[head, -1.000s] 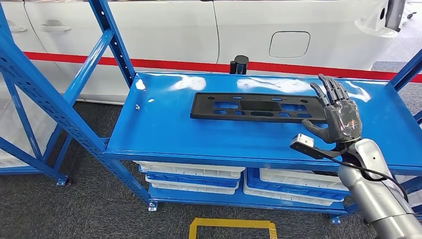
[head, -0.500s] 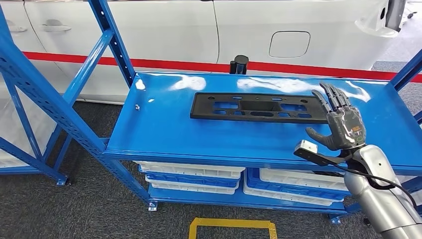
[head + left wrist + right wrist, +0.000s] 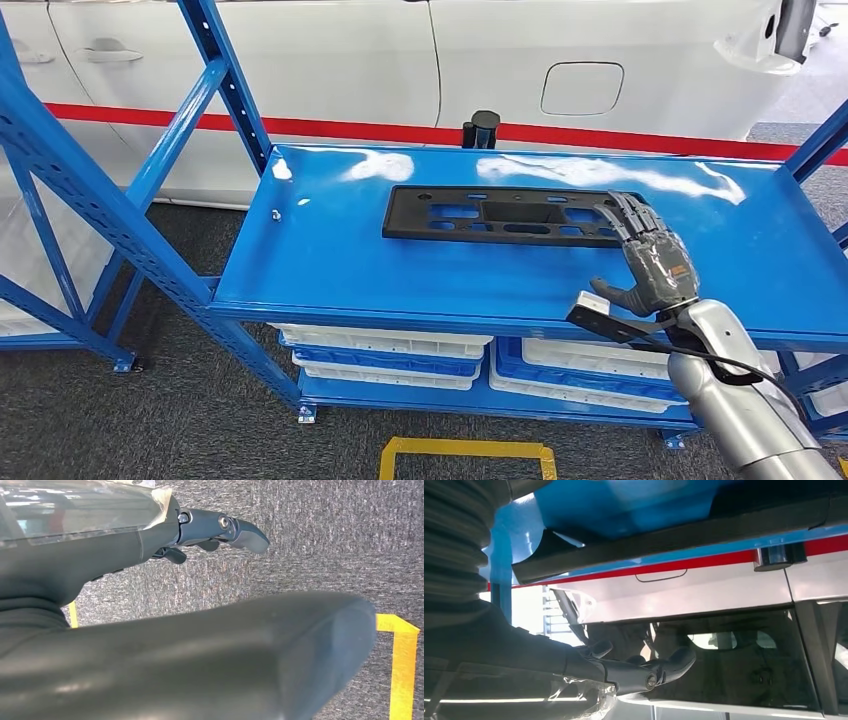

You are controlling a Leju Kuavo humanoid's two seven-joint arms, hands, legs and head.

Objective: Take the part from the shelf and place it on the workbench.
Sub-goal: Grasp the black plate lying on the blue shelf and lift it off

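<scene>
A flat black part point(image 3: 510, 216) with several cut-outs lies lengthwise on the blue shelf point(image 3: 330, 260). My right hand point(image 3: 650, 265) hovers at the part's right end, fingers spread and reaching over that end; it holds nothing, and I cannot tell if it touches. In the right wrist view the part point(image 3: 674, 540) shows as a long dark edge on the blue shelf point(image 3: 624, 500), with my right hand point(image 3: 639, 672) apart from it. My left hand point(image 3: 220, 527) hangs over the grey carpet, fingers extended and empty.
A white car behind a red belt stands right behind the shelf. A black cylinder point(image 3: 482, 128) sits at the shelf's back edge. White and blue trays point(image 3: 390, 355) fill the level below. Blue uprights point(image 3: 225, 80) frame the left side; yellow floor tape point(image 3: 468, 450) lies in front.
My right hand has moved left and lower, from beside the part's right end to over it. The part has not moved.
</scene>
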